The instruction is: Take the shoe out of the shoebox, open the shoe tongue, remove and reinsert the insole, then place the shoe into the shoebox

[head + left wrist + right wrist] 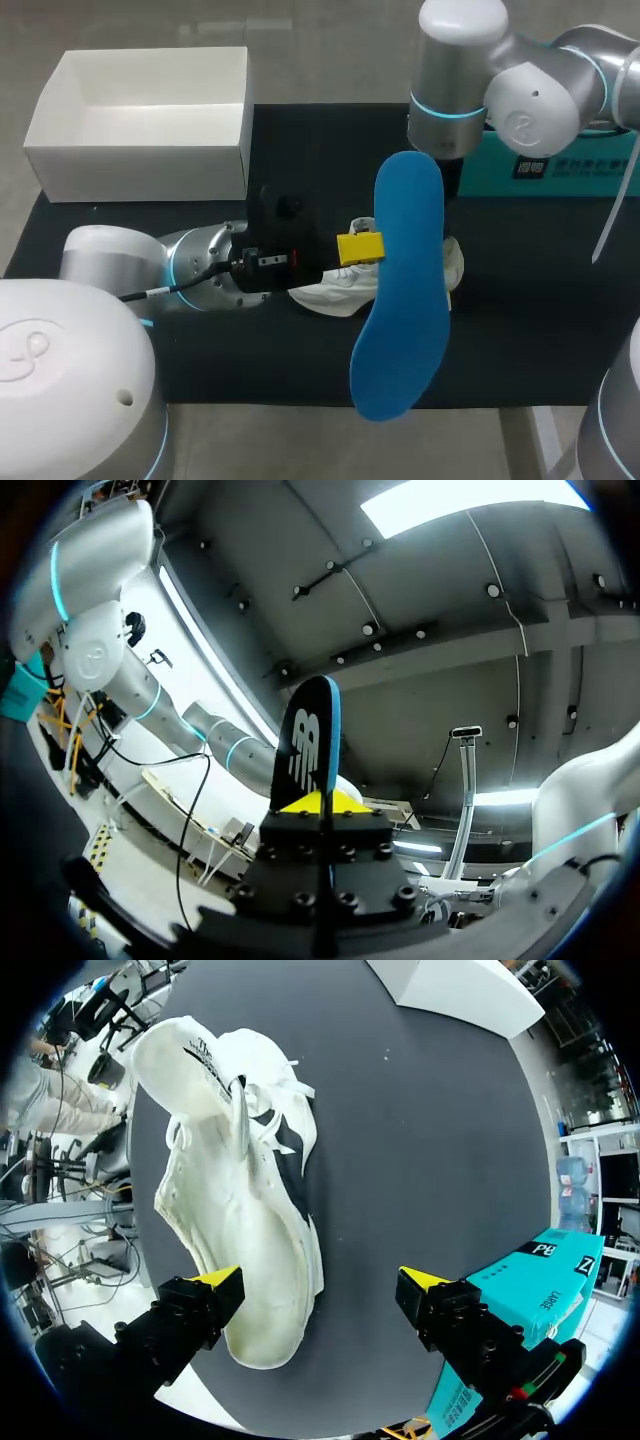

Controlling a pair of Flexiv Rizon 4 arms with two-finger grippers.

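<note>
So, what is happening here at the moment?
The left gripper is shut on the blue insole, held up above the white shoe. The shoe lies on the black mat, outside the white shoebox. The right gripper hovers open over the shoe.

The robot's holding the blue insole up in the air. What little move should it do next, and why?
Probably lower the right gripper to grip the tongue of the white shoe. The left gripper is shut on the insole, out of the shoe, so holding the shoe open to put it back seems next. The right gripper hangs open over the shoe, holding nothing.
</note>
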